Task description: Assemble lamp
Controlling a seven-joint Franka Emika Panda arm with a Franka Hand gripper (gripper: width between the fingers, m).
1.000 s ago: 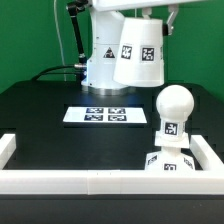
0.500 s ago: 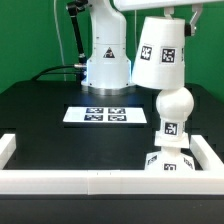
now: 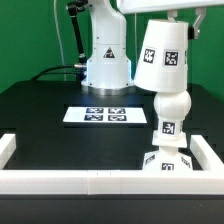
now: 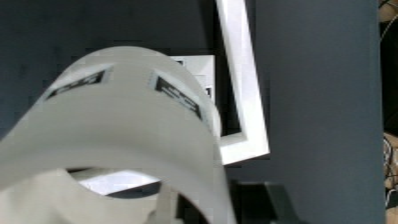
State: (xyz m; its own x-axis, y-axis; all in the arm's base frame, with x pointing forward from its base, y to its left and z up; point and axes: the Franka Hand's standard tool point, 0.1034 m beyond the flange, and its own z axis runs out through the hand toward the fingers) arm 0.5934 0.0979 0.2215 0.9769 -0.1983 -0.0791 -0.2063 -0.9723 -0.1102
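Observation:
The white tapered shade (image 3: 163,58) with black tags hangs tilted in the air, held at its top by my gripper (image 3: 176,16), whose jaws are shut on the shade's rim. It sits just above the ball-shaped bulb (image 3: 171,104), its lower edge overlapping the bulb's top in the exterior view. The bulb stands upright on the small square base (image 3: 167,162) at the exterior view's right, inside the white frame. In the wrist view the shade (image 4: 125,130) fills most of the picture and hides most of the bulb and base.
The marker board (image 3: 97,115) lies flat on the black table. A white frame wall (image 3: 70,180) runs along the front and sides. The robot's white base (image 3: 105,60) stands behind.
The shade has moved toward the exterior view's right, from behind the marker board to just above the bulb. The bulb and base have shifted slightly to the left.

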